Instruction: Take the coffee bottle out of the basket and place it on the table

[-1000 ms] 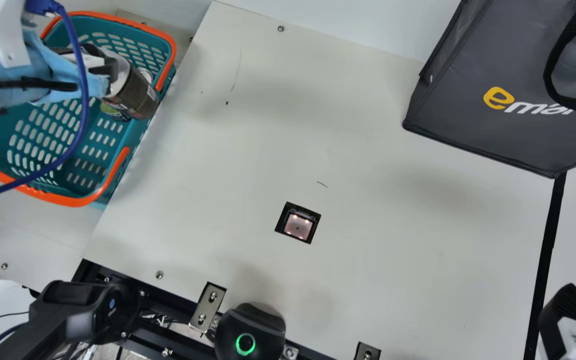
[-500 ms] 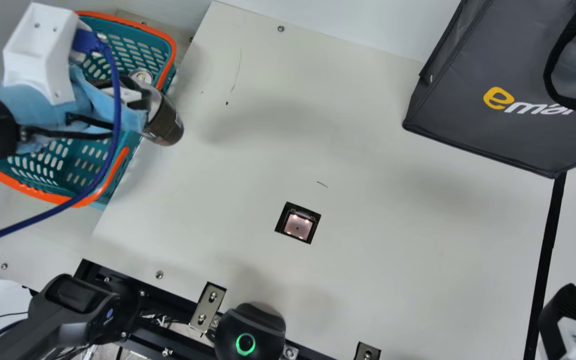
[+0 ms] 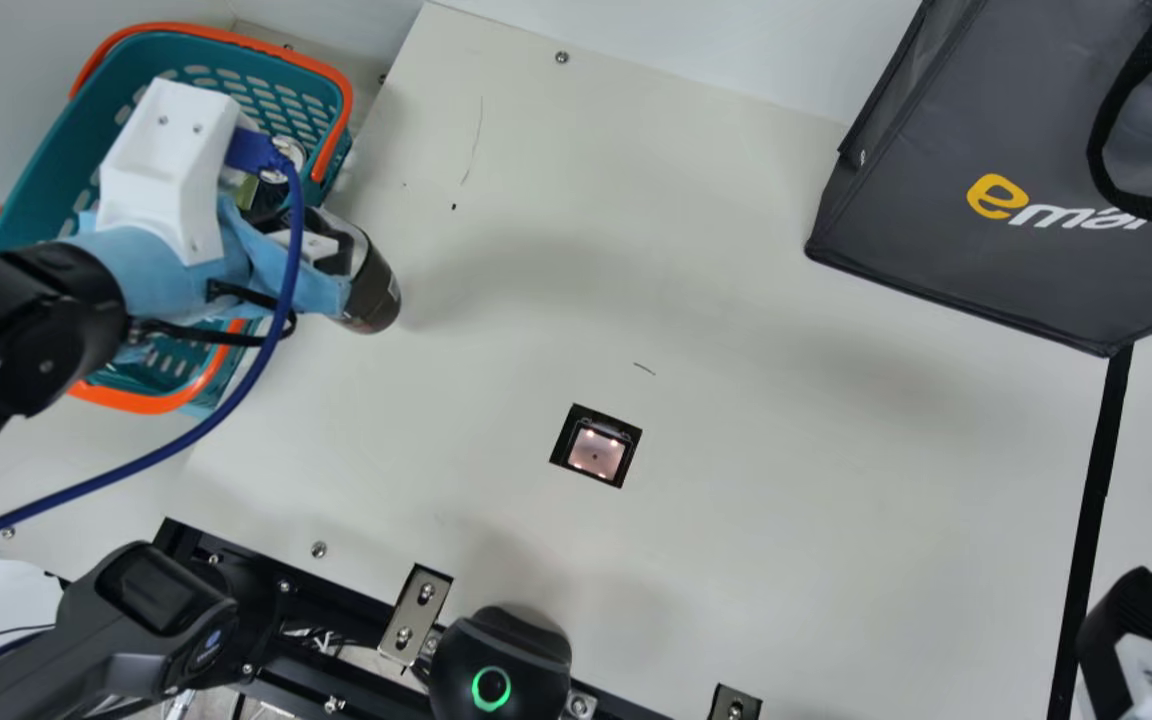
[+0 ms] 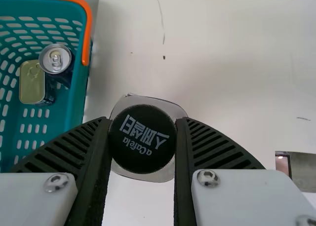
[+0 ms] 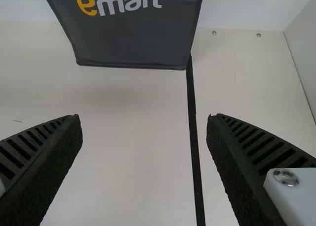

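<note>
In the main view my left gripper (image 3: 336, 255) is at the right side of the teal basket (image 3: 31, 205), shut on the coffee bottle (image 3: 374, 293), whose dark body tilts out over the cream table (image 3: 736, 480). The left wrist view shows the bottle's black cap (image 4: 142, 138) between the pads of my left gripper (image 4: 143, 142); the basket (image 4: 74, 95) is beside it. My right gripper (image 3: 1131, 640) is at the main view's lower right edge. In the right wrist view, the fingers of my right gripper (image 5: 144, 132) stand wide apart with nothing between them.
A silver-topped can (image 4: 56, 59) and a flat gold-topped tin (image 4: 32, 83) are in the basket. A dark grey bag (image 3: 1016, 200) stands at the back right. A square scanner window (image 3: 596, 447) is set into the table's middle. A blue cable (image 3: 206, 430) trails from my left arm.
My left gripper has carried the bottle from over the basket, rightward and toward the table's front, out past the basket's right rim. The right gripper has stayed still.
</note>
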You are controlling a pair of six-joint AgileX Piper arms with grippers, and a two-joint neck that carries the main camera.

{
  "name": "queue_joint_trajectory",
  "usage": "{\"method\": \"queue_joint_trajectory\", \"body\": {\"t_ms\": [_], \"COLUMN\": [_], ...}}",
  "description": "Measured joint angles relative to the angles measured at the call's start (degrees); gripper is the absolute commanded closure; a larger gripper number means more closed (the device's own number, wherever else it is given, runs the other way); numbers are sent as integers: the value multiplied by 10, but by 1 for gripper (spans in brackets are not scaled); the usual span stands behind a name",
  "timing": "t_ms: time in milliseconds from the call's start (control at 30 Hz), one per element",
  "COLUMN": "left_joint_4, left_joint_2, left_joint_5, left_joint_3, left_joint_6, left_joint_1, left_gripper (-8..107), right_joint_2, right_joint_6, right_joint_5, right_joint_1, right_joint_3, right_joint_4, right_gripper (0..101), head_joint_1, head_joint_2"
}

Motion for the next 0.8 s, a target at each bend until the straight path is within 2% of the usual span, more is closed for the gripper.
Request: {"method": "queue_joint_trajectory", "body": {"t_ms": [800], "left_joint_4": [60], "left_joint_2": [7], "left_joint_5": [-37], "left_joint_3": [61], "left_joint_6": [-123], "left_joint_1": [-78], "left_gripper": [89], "right_joint_2": [0], "right_joint_6": [0], "right_joint_5": [0], "right_joint_1": [0], "right_joint_3": [0], "right_joint_4": [0], "right_gripper": [10], "head_joint_1": [0], "head_joint_2": [0]}}
